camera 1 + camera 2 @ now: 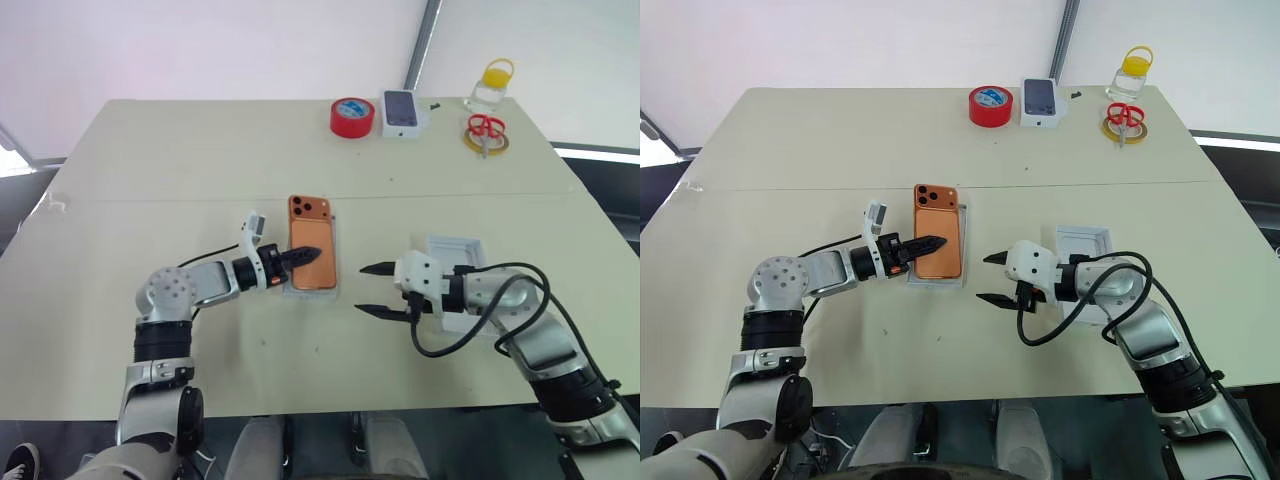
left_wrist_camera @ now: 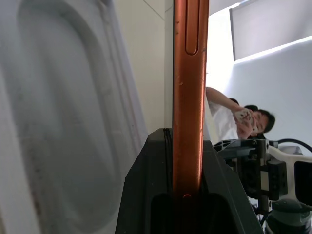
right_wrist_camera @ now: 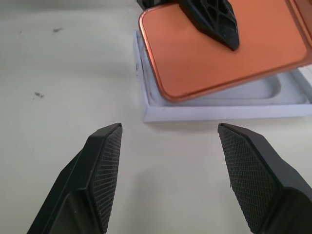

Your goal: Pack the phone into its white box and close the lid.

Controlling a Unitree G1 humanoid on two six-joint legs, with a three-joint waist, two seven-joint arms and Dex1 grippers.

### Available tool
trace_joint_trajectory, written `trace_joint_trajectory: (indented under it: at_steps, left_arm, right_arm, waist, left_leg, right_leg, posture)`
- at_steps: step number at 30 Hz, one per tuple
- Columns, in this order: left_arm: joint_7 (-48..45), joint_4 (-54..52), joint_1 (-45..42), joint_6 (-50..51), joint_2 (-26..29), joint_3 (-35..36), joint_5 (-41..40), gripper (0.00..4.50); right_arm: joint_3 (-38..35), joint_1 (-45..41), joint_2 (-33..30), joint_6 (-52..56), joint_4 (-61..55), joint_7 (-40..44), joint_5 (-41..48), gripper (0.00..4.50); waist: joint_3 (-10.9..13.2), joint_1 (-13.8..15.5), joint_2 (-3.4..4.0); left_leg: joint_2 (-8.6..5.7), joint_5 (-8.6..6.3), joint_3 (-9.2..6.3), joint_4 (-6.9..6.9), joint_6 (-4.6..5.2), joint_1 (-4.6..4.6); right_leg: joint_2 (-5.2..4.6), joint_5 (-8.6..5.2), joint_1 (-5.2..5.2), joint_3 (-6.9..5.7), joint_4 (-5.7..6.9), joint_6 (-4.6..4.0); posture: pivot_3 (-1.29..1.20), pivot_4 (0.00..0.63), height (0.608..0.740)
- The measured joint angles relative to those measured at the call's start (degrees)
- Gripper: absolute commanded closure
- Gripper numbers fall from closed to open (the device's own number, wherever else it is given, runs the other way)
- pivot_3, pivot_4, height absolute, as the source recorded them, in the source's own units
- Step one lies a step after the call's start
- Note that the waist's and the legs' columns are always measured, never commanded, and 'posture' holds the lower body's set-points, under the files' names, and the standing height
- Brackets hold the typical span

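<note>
phone (image 1: 312,243): orange | white box (image 3: 214,109): white | tape roll (image 1: 352,117): red

- No legible text, brand, number or sign in any view.
- Sealed white box (image 1: 401,111), top centre of the head views: printed picture of a dark phone, no readable lettering.
- Red tape roll (image 1: 352,117) beside it: blue-white patch on its face, unreadable.
- Orange phone (image 1: 311,250) back: no logo discernible.
</note>
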Motion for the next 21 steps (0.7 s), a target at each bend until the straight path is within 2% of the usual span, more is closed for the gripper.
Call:
trace_joint_trajectory:
  at_steps: [3,5,7,10,17,21]
  left_arm:
    - [-1.06,0.97,-0.07,-0.12,0.4,-0.39,1.19,4.5]
    - [-1.67,1.09,-0.08,-0.25,0.68,-0.85,1.86,3.49]
    - [-2.08,1.35,-0.1,-0.56,0.69,-0.88,2.28,2.73]
    - [-2.92,1.8,-0.47,-0.8,0.75,-0.8,2.29,1.19]
    - [-2.92,-2.01,-1.67,-0.63,1.41,-2.7,4.36,1.19]
    - [-2.85,-5.69,-3.44,0.74,3.58,-3.86,4.89,1.19]
  right_arm:
    - [0.41,0.01,0.11,-0.4,0.0,-0.44,-0.75,1.24]
    - [0.42,0.0,0.17,-0.61,0.01,-0.71,-0.92,1.15]
    - [0.42,0.0,0.17,-0.88,0.2,-0.72,-1.0,1.15]
    - [0.43,-0.05,0.18,-1.21,0.94,-0.72,-1.22,1.15]
    - [1.0,-0.76,0.88,-1.25,1.06,-0.72,-1.31,1.15]
    - [1.65,-1.21,1.47,-1.74,1.5,-0.71,-1.39,1.15]
  waist:
    - [0.0,0.01,0.0]
    - [0.0,0.03,0.0]
    - [0.0,0.05,0.0]
    - [0.0,0.16,-0.01]
    - [0.01,0.08,-0.01]
    - [0.01,0.06,-0.01]
  left_leg:
    - [0.0,0.0,0.0,0.0,0.0,0.0]
    - [0.0,0.0,-0.01,0.0,0.0,0.0]
    - [0.0,0.0,-0.01,0.0,0.0,0.0]
    - [0.0,0.0,-0.02,0.0,0.0,0.0]
    - [0.01,0.0,-0.02,0.0,-0.01,-0.01]
    - [0.0,0.0,-0.02,0.01,-0.01,0.01]
  right_leg:
    - [0.0,0.0,0.0,0.0,0.0,0.0]
    - [0.0,0.0,0.0,0.0,0.0,0.0]
    - [-0.01,0.0,0.0,0.0,0.0,0.0]
    - [-0.01,0.0,0.01,0.0,0.0,0.0]
    - [-0.01,0.0,0.0,0.0,0.01,0.01]
    - [-0.01,0.01,0.01,0.01,0.02,0.01]
  posture:
    - [0.0,0.15,0.74]
    - [0.0,0.15,0.74]
    - [0.0,0.15,0.74]
    - [0.0,0.15,0.74]
    - [0.0,0.15,0.74]
    - [0.0,0.15,0.74]
